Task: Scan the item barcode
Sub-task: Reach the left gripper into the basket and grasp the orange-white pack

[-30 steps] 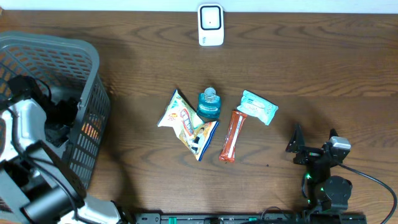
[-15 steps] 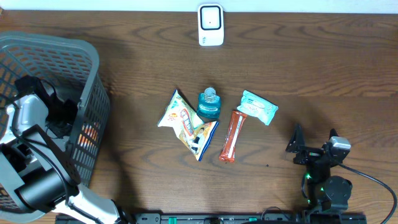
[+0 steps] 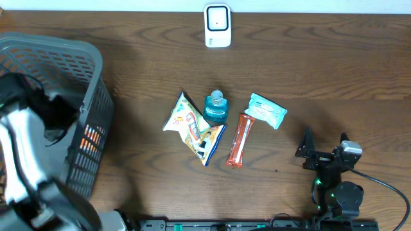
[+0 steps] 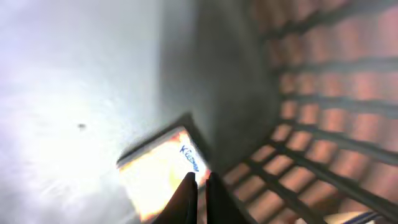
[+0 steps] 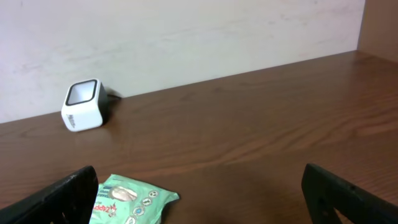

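Note:
My left gripper reaches down inside the grey mesh basket. Its fingers are shut above a bright yellow-white packet with blue lettering that lies on the basket floor. The overhead view shows only the arm's dark wrist over the basket; the packet is hidden there. The white barcode scanner stands at the table's far edge and also appears in the right wrist view, scanner. My right gripper rests open at the front right, right gripper, with nothing between its fingers.
Mid-table lie a yellow snack bag, a teal bottle, an orange-red stick pack and a mint wipes pack, wipes pack. Basket mesh wall stands close on the left gripper's right. Something orange shows through the mesh.
The left gripper has closed inside the basket, and the left arm has shifted and blurred over it. The right arm and the table items have not moved.

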